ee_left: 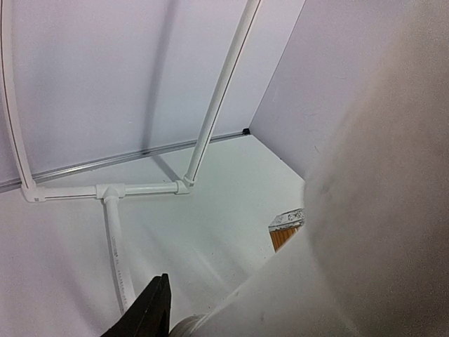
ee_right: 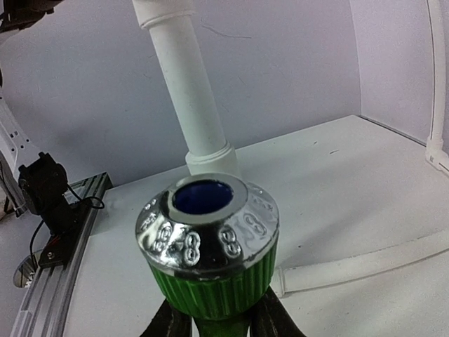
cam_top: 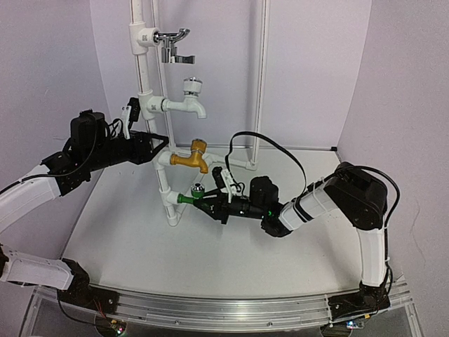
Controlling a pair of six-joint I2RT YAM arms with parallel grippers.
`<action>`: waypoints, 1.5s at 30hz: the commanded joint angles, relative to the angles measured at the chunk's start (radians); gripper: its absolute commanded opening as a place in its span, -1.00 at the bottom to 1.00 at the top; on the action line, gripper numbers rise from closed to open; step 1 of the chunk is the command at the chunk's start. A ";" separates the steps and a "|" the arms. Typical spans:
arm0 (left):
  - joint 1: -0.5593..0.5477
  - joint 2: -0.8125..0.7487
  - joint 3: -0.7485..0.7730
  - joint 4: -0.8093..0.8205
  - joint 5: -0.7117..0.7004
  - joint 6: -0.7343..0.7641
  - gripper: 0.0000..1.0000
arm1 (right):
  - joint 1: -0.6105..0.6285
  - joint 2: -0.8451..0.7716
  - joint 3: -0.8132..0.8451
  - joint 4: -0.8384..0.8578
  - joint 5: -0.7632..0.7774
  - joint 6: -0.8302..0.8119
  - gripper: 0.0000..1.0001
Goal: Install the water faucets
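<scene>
Right fingers (ee_right: 172,324) clamp the green tap (ee_right: 210,284), likely light, rigid, slippery, below its silvery knob (ee_right: 203,232); whether left fingers (ee_left: 151,312) grip anything cannot be told

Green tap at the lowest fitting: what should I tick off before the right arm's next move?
1. Right gripper shut on green tap: ok.
2. Tap's inlet end meets the lowest fitting: ok.
3. Thread fully seated: cannot tell.
4. Left gripper shut on pipe stand, steadying it: ok.
5. Knob apart from brass tap above: ok.
</scene>
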 commanded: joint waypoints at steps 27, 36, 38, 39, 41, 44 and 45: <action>-0.013 -0.337 0.027 -0.339 -0.209 -0.141 0.99 | -0.006 -0.753 -0.118 -1.227 0.837 0.129 0.96; -0.012 -0.328 0.125 -0.451 -0.616 -0.007 0.99 | -0.006 -1.064 -0.056 -1.408 1.091 0.120 0.97; -0.012 -0.332 0.141 -0.451 -0.632 -0.002 0.99 | -0.005 -1.101 -0.027 -1.439 1.136 0.104 0.97; -0.012 -0.334 0.146 -0.451 -0.630 -0.002 0.99 | -0.006 -1.115 -0.013 -1.449 1.145 0.093 0.97; -0.011 -0.338 0.152 -0.450 -0.618 -0.003 0.99 | -0.006 -1.139 0.010 -1.460 1.158 0.084 0.97; -0.011 -0.348 0.149 -0.448 -0.609 -0.016 0.99 | -0.006 -1.171 0.012 -1.456 1.123 0.075 0.97; -0.011 -0.352 0.147 -0.446 -0.602 -0.020 0.99 | -0.006 -1.181 -0.001 -1.440 1.117 0.074 0.96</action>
